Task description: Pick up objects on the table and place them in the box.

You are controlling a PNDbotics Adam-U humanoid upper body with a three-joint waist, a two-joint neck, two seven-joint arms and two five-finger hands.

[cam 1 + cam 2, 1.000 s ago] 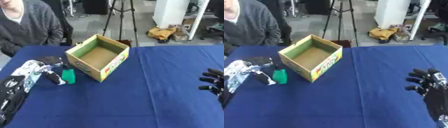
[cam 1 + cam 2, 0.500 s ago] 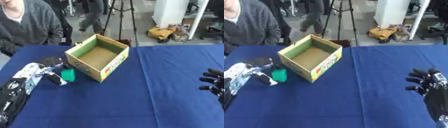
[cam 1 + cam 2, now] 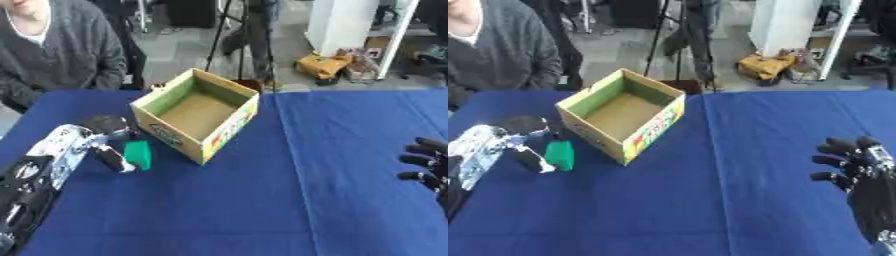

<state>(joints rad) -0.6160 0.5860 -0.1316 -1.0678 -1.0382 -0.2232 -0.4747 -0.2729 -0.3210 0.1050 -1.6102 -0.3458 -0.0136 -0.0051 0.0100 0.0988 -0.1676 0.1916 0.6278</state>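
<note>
i'm working off the cardboard box [image 3: 198, 114], open side up on the blue table [image 3: 289, 200]. the green block [image 3: 137, 154] stands just to the left of the box's near-left wall, close to it but, as far as i can tell, not touching, with its long axis running roughly toward and away from me. my left hand [image 3: 98, 145] is right at the block's left side, so the block sits between that hand and the box; the thumb and fingers are at the block's left edge, though i can't tell how much contact, if any, is made on the far face. the left forearm comes in low from the near-left corner, angled up toward the box. my right hand [image 3: 852, 164] is well apart on the other side of the box, near the right edge, fingers loosely spread and holding nothing. i judge the left hand is clearly the one to lift, then carry right over the box's rim.
</note>
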